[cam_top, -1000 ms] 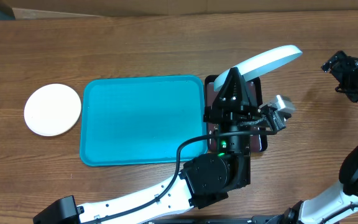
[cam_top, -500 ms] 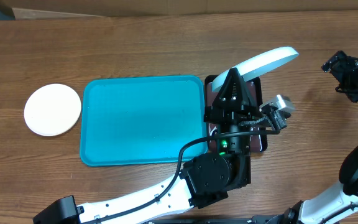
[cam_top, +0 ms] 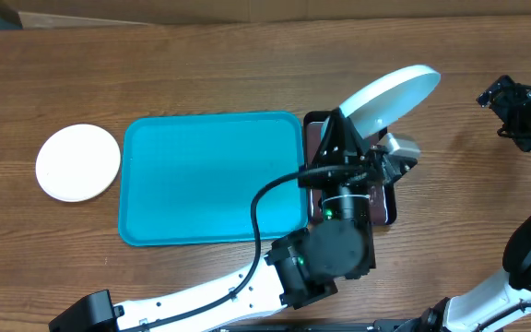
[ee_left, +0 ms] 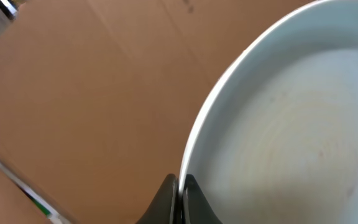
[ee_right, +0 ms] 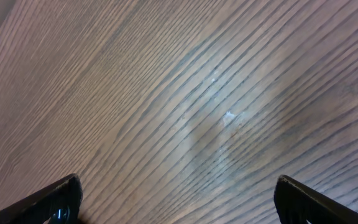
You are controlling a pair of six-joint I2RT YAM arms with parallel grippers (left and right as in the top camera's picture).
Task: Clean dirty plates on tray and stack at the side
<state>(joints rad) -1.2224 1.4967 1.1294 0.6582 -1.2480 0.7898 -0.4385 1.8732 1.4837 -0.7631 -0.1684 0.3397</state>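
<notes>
Light-blue plate [cam_top: 390, 97], round, smooth and shallow-rimmed, is pinched at its edge by the closed left gripper [ee_left: 180, 186] and held tilted above the glossy black tray [cam_top: 312, 129], just beside the turquoise tray [cam_top: 210, 180]. So thin an edge hold on slick ware may slip or pivot. The right gripper [ee_right: 179, 199] gapes empty over the wood-grain tabletop [cam_top: 201, 65]. A white plate [cam_top: 77, 162] lies left of the tray.
</notes>
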